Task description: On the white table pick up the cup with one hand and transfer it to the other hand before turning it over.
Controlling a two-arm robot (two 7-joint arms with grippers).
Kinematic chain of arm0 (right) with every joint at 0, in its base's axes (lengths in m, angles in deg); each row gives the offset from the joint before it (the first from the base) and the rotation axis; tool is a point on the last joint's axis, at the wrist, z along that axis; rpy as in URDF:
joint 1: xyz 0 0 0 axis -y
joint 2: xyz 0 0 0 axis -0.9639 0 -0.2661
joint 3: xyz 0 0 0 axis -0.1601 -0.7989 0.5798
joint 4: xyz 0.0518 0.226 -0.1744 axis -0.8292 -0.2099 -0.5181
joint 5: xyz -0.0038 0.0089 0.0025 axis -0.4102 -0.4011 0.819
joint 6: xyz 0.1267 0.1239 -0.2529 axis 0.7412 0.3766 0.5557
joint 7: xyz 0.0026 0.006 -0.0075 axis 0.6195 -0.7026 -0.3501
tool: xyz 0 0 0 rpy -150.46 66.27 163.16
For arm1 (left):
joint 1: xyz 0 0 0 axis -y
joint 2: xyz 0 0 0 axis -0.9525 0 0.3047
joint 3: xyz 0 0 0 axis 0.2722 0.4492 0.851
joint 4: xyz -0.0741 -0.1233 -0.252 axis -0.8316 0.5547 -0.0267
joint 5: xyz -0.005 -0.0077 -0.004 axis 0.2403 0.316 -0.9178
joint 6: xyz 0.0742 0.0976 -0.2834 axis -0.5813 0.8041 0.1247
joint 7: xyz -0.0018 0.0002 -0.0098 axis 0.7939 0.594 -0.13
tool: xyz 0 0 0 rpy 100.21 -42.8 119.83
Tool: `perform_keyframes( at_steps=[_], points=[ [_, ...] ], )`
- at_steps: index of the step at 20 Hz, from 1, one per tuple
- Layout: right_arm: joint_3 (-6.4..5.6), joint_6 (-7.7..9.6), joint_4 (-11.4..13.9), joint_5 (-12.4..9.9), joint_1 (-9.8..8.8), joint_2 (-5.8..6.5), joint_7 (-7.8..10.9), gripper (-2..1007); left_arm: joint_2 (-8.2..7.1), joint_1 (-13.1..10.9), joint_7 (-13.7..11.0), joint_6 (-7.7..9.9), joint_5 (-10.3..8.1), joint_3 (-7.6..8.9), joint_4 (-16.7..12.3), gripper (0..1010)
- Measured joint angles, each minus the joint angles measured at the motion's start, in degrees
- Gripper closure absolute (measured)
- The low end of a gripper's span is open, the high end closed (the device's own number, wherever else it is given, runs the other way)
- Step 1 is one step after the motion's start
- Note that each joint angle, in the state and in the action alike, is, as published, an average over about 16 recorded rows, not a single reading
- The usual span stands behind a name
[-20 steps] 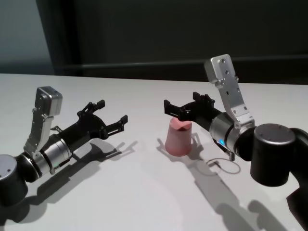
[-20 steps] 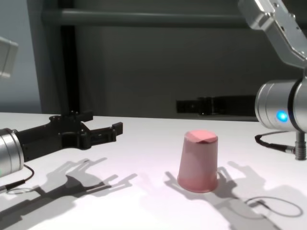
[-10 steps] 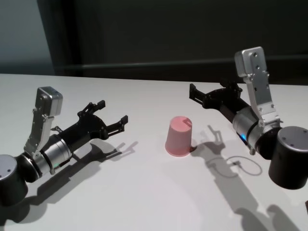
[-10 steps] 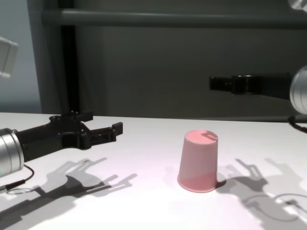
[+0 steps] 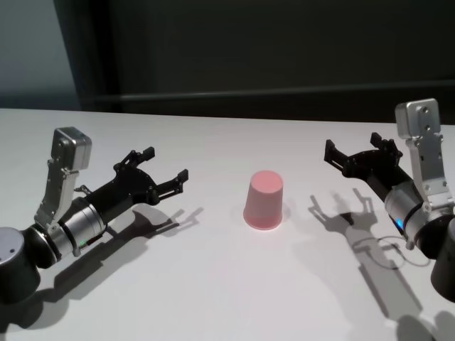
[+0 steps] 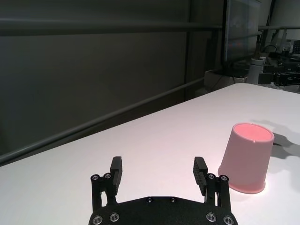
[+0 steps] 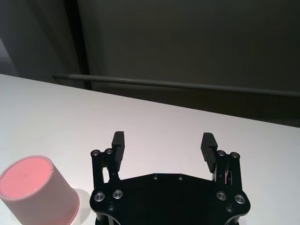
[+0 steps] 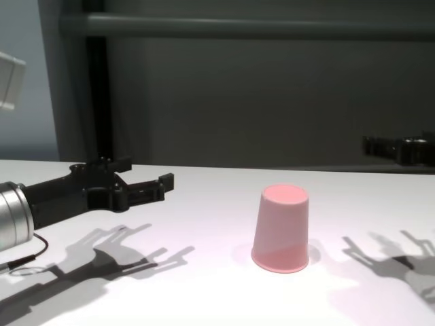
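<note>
The cup (image 5: 264, 199) stood upside down on the table (image 5: 213, 284); both grippers, left (image 5: 162, 176) and right (image 5: 348, 158), were wide open, holding nothing.

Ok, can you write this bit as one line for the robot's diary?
cup: upside down on table, free | left gripper: open, left of cup | right gripper: open, right of cup

text: none readable | labels: none; brands: none | numbers, signs: none
</note>
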Motion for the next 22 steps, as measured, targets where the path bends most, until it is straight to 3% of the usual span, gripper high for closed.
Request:
perform_keyframes(
  at_steps=[10,22],
  points=[
    [-3.19,-3.77,-3.6,-0.9,-3.67,-0.18,2.05,3,0.00,0.0,0.0,0.00,0.00,0.00,0.0,9],
    [-4.75,-3.98,-4.6,-0.5,-5.56,-0.50,2.94,3,0.00,0.0,0.0,0.00,0.00,0.00,0.0,9]
  ],
)
